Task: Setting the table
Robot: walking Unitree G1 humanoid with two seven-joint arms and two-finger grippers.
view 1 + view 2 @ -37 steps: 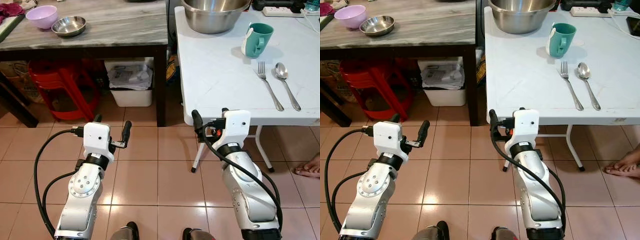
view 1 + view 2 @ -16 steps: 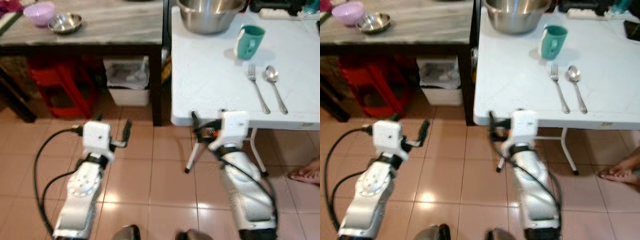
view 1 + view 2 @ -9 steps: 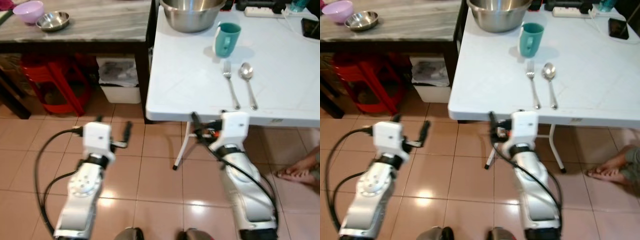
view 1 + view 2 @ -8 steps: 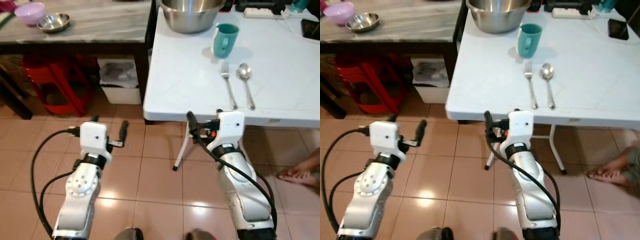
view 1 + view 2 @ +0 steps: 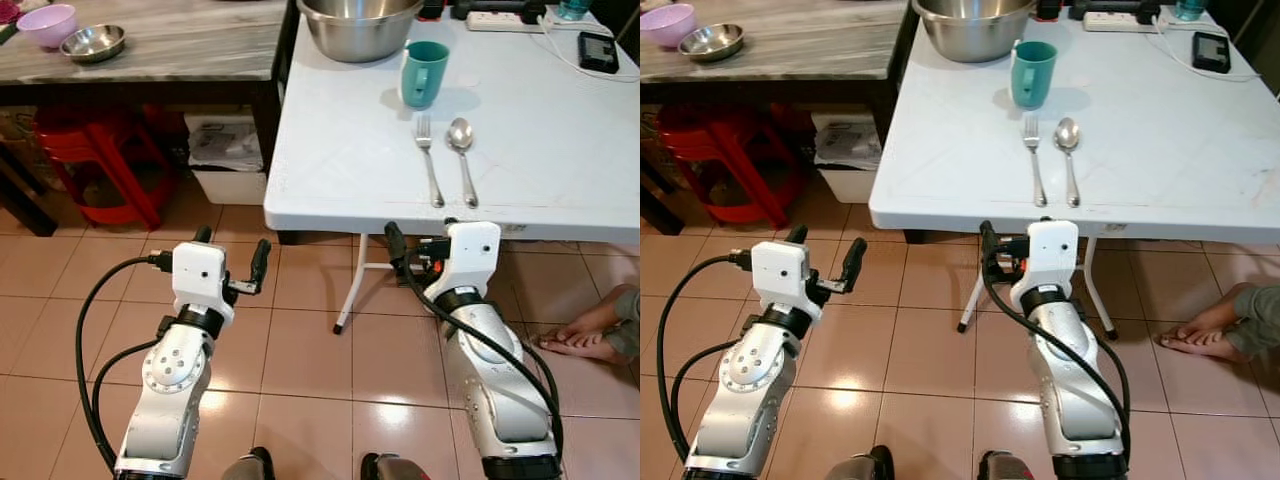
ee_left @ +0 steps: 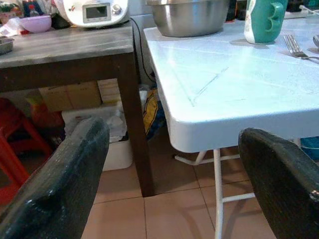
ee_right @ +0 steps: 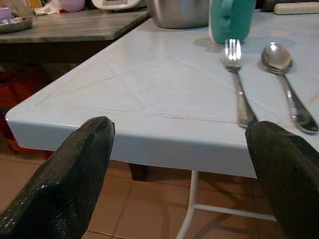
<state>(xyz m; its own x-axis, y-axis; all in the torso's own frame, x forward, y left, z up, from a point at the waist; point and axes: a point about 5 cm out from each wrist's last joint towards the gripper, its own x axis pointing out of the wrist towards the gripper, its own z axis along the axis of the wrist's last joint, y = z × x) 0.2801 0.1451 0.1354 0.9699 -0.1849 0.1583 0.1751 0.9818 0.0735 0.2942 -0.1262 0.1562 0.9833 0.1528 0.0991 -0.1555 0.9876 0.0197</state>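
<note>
My right jaws (image 5: 420, 236) hang released and empty just in front of the near edge of the white surface (image 5: 340, 160), fingers spread wide. My left jaws (image 5: 228, 255) are likewise released, holding nothing, out over the tiled floor (image 5: 300, 350) and apart from that surface's corner.

On the white surface the fork (image 5: 428, 160) and spoon (image 5: 462, 150) lie side by side, close but apart, handles toward me. The teal mug (image 5: 423, 73) stands upright just beyond them, and the big steel bowl (image 5: 360, 25) sits behind it at the far edge. A purple bowl (image 5: 47, 24) and a small steel dish (image 5: 92, 42) rest on the dark wooden surface (image 5: 170, 50) to my left, probably what is left to fetch (only my guess).

The risk I judge: my right jaws sit only a little higher than the tabletop, so dipping as I reach forward could knock its edge and scatter the cutlery. A person's bare foot (image 5: 575, 342) on the floor to my right could get stepped on if I shuffle that way.

My left wrist view catches a white appliance (image 6: 94, 11) on the wooden surface, which the head views crop; the head views show the phone (image 5: 597, 50) and power strip (image 5: 505, 20) at the back
</note>
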